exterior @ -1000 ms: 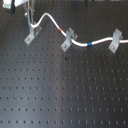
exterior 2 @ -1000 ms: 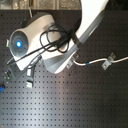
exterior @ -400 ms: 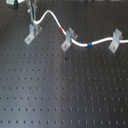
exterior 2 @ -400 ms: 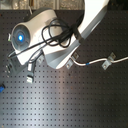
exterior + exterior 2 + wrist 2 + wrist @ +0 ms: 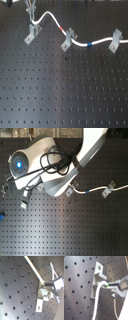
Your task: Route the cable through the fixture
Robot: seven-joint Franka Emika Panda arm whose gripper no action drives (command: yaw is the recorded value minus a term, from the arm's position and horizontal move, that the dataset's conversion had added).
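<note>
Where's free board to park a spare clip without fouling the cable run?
Free: the breadboard below the three clips in the first exterior view. Crowded: the top strip, where the cable crosses the clips and the gripper hangs over the leftmost fixture.

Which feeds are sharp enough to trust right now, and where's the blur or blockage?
First exterior view: soft, but the cable and all three clips read clearly. Second exterior view: the arm blocks much of the board. First wrist view: the cable end at the fixture is fairly sharp; the gripper edges blur. Second wrist view: similar, slightly soft.
</note>
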